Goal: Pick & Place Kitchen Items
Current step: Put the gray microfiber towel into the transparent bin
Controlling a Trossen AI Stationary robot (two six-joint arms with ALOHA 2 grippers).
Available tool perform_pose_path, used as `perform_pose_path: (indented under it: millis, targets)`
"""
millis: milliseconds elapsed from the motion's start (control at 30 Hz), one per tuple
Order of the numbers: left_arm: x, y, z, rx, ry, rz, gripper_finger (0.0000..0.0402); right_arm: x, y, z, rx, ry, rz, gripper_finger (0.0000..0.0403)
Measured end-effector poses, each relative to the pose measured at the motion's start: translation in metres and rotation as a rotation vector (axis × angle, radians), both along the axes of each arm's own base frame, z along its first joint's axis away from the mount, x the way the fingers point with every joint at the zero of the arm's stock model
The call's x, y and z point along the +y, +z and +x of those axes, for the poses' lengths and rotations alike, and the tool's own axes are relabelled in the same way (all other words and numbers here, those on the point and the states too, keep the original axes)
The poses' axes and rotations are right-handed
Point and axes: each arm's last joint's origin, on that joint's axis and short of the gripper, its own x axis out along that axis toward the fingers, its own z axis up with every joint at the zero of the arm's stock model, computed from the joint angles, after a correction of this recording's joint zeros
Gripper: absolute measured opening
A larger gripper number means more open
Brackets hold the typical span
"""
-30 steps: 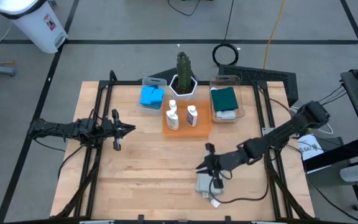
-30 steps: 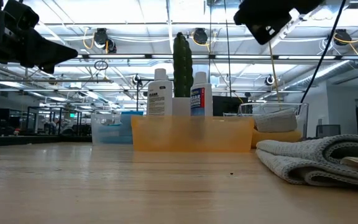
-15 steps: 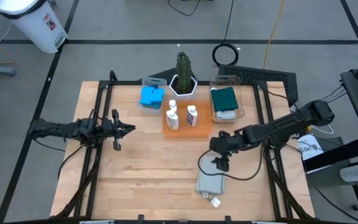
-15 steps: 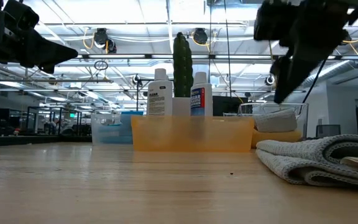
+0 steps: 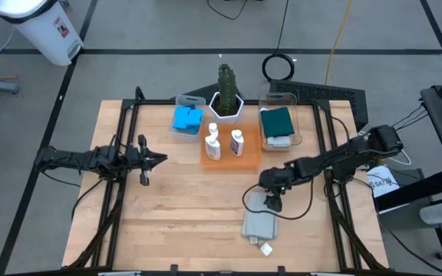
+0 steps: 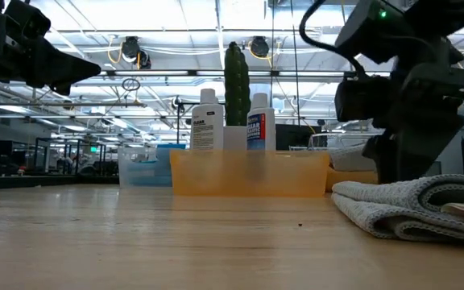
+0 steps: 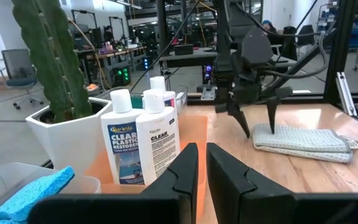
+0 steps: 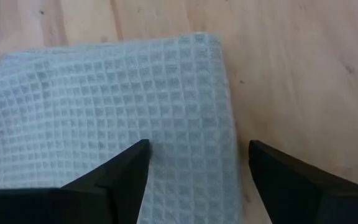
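While your right gripper [image 5: 270, 202] hangs over the folded grey cloth [image 5: 260, 225], you can see its two fingers [image 8: 123, 174] spread wide above the cloth's far edge, with nothing between them. That cloth is a pale grey waffle weave [image 8: 104, 112], folded into a flat rectangle with a small tag at one corner, and it lies on the bare wood toward the front of the table, right of centre. Your left gripper [image 5: 158, 159] waits over the left side of the table, fingers [image 7: 179, 180] nearly together and empty.

At the back you have three white labelled bottles [image 5: 213, 144] standing on the flat orange tray [image 5: 250, 159], blue sponges [image 5: 187, 119] in a clear bin to its left, and a dark green cloth [image 5: 277, 120] on top of a pale one in a clear bin to its right. A cactus [image 5: 225, 80] in a white pot stands behind the tray.

Your table [image 5: 175, 222] is light wooden planks on a black frame. Beyond it lie a grey floor, cables and a white waste bin [image 5: 41, 27]; the low view shows a large hall with ceiling lights.
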Motion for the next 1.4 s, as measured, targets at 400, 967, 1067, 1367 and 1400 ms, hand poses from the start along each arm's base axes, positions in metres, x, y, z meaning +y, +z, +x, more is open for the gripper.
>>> perform_pose_path:
  millis: [400,967,1067,1367,1400]
  targets:
    - [0.000,0.000,0.000,-0.001,0.000,0.000,0.0037,0.011,-0.011,-0.007,-0.042,0.061,0.126,0.0235]
    - [0.000,0.000,0.000,-0.001,0.000,0.000,0.0037,0.014,-0.011,-0.008,-0.067,0.170,0.119,0.0015]
    - [0.000,0.000,0.000,0.000,0.000,0.000,0.0037,0.014,-0.010,-0.007,-0.077,0.205,0.172,0.0009]
    - [0.000,0.000,0.000,0.000,0.000,0.000,0.0037,0.014,0.015,-0.010,-0.203,0.248,0.179,0.0003]
    - [0.000,0.000,0.000,-0.001,0.000,0.000,0.0037,0.014,0.020,-0.011,-0.228,0.254,0.178,0.0003]
